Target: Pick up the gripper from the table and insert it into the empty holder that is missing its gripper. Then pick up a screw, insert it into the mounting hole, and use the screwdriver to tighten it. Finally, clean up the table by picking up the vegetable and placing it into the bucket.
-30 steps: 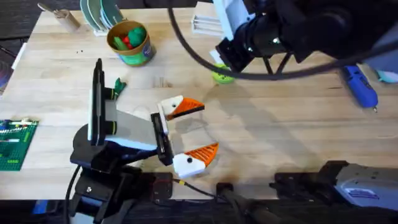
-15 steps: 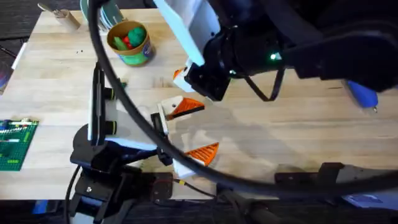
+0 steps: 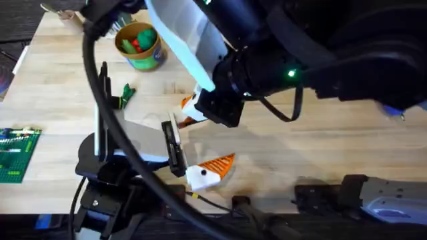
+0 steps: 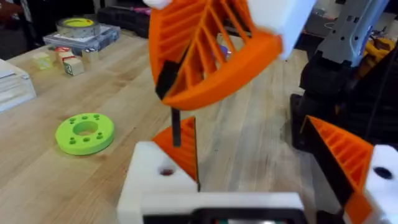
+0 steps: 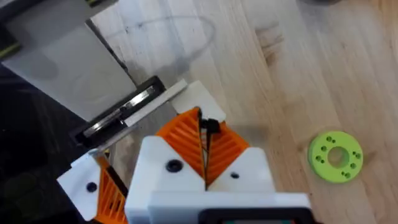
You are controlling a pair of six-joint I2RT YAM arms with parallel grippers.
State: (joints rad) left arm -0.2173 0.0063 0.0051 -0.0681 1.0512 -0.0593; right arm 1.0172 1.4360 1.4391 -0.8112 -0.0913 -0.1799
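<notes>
My right gripper point(image 5: 204, 148) is shut on a small black screw point(image 4: 175, 126), which hangs point-down over the mounting hole point(image 4: 166, 171) in the white holder point(image 4: 152, 183). The orange gripper point(image 4: 184, 148) sits in that holder. In the overhead view the right gripper point(image 3: 195, 105) hovers over the far finger of my left gripper point(image 3: 203, 141), which is open with nothing between its fingers. The dark-green vegetable point(image 3: 125, 93) lies on the table point(image 3: 60, 73) near the bucket point(image 3: 139, 45). My right arm hides most of the blue screwdriver point(image 3: 398, 112).
The lime-green disc point(image 4: 85, 132) lies on the table beyond the fingers. A green brick plate point(image 3: 17, 153) sits at the left edge. Small blocks and a tape roll point(image 4: 78, 28) stand at the table's far side. My right arm spans the middle of the table.
The right arm has swung from the back right across the middle and come down over the left gripper's far finger. The left arm has stayed put.
</notes>
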